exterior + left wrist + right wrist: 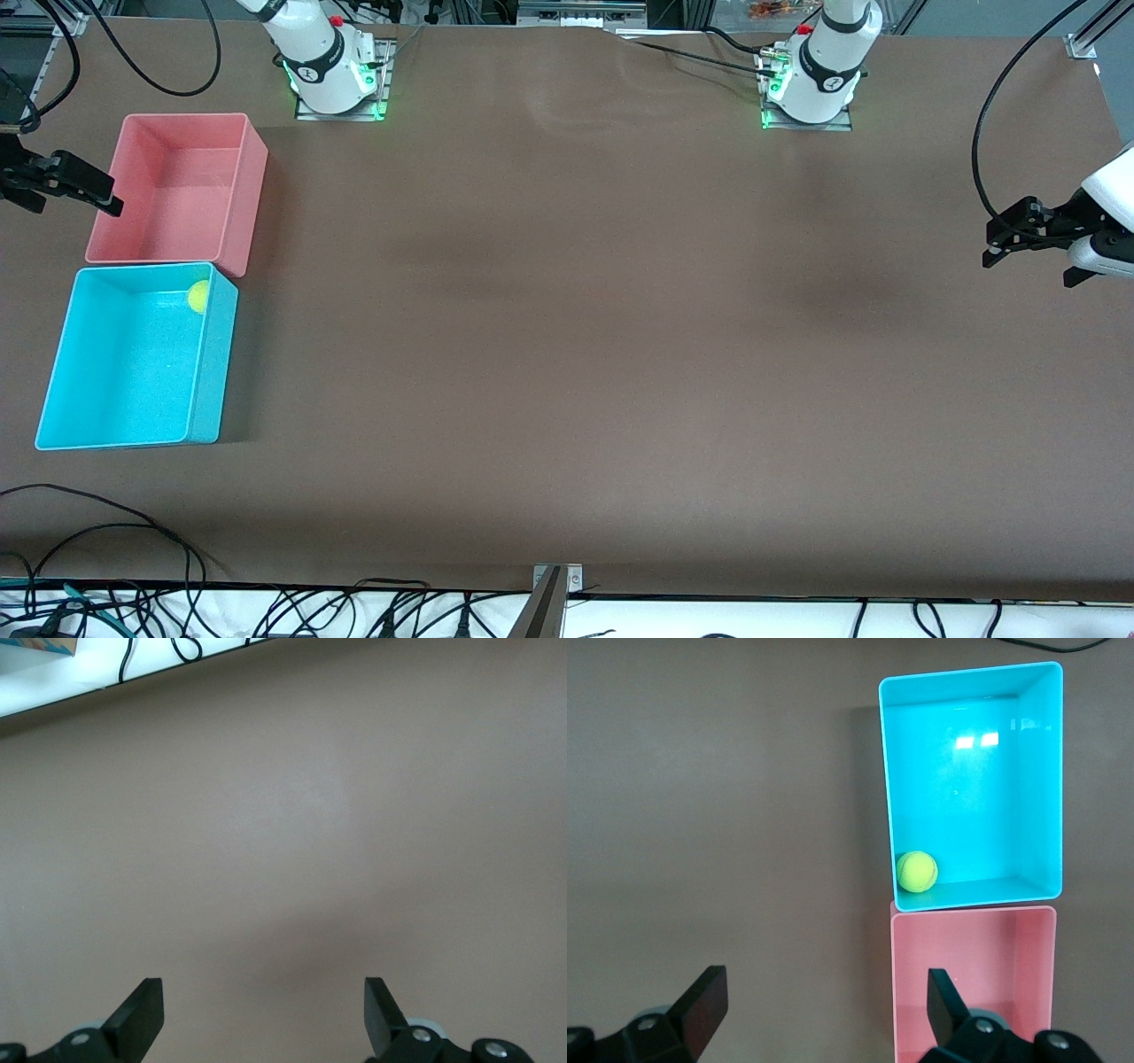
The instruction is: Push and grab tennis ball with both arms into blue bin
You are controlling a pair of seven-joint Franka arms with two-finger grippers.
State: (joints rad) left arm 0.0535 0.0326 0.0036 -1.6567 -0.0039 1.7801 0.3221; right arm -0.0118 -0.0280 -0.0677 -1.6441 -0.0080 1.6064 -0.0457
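The tennis ball (198, 297) lies inside the blue bin (55, 372), in the corner next to the pink bin. In the right wrist view the ball (917, 872) rests against the blue bin's wall (970, 672). My right gripper (80, 202) is open and empty, up in the air beside the pink bin at the right arm's end of the table; its own view shows its jaws (824, 1001) spread wide. My left gripper (1028, 270) is open and empty at the left arm's end, over bare table, and its own view (264, 1010) shows mostly brown table.
The pink bin (177, 116) stands empty, touching the blue bin and farther from the front camera; it also shows in the right wrist view (974, 914). Black cables (106, 532) lie along the table's near edge, with a metal bracket (556, 578) at its middle.
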